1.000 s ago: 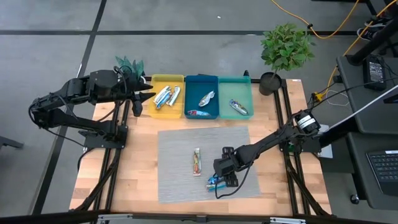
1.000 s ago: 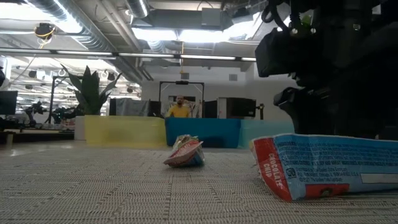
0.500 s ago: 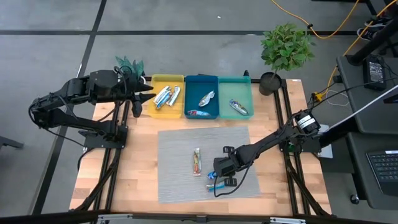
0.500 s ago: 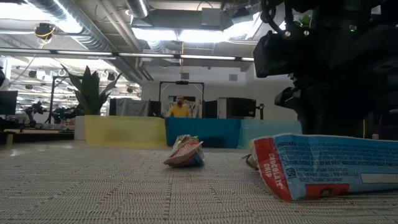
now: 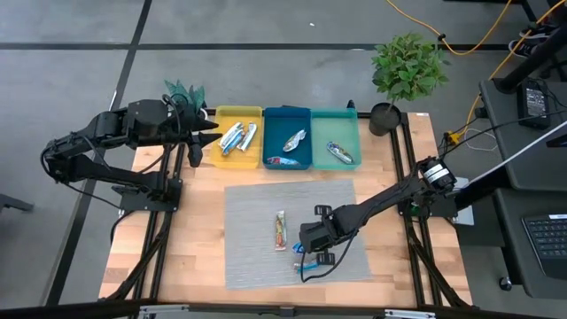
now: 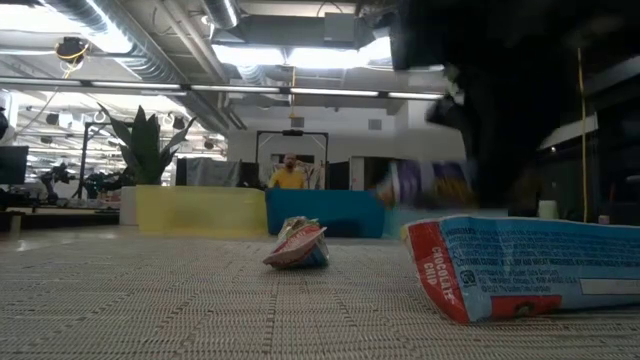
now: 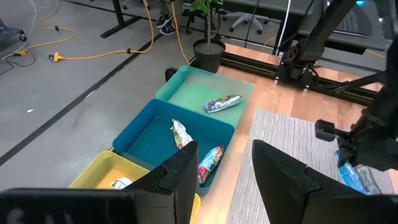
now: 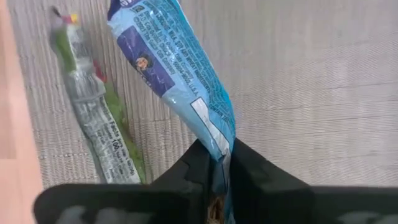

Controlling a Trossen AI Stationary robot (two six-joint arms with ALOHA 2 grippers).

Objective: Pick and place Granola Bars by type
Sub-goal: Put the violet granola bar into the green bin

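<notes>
My right gripper [image 8: 219, 163] [image 5: 310, 257] is over the grey mat's near part, shut on a blue granola bar [image 8: 177, 74], which shows blurred above the mat in the low view [image 6: 420, 185]. Another blue bar with a red end [image 6: 520, 265] lies flat on the mat just below. A silver-and-green bar [image 8: 93, 112] [image 5: 280, 230] lies flat on the mat further left. My left gripper [image 5: 208, 135] [image 7: 227, 180] hovers open, holding nothing, by the yellow tray's left side. My right gripper pinches one end of the blue bar's wrapper [image 8: 217, 146] between its two fingers. The fingers come from above, pointing down at the mat, and the bar reaches out past the fingertips. In the low view it is off the mat.
Three trays stand in a row at the far edge: yellow [image 5: 252, 113] with silver bars, blue [image 5: 273, 133] with two bars, teal [image 5: 354, 133] with one. A potted plant [image 5: 406, 71] stands at the far right corner. The grey mat [image 5: 257, 213] is bare toward its far part.
My right gripper has shut on the blue bar and risen, shifting a little toward the table's left edge. The bar has come up off the mat. The other blue bar and the silver-and-green bar have stayed where they were.
</notes>
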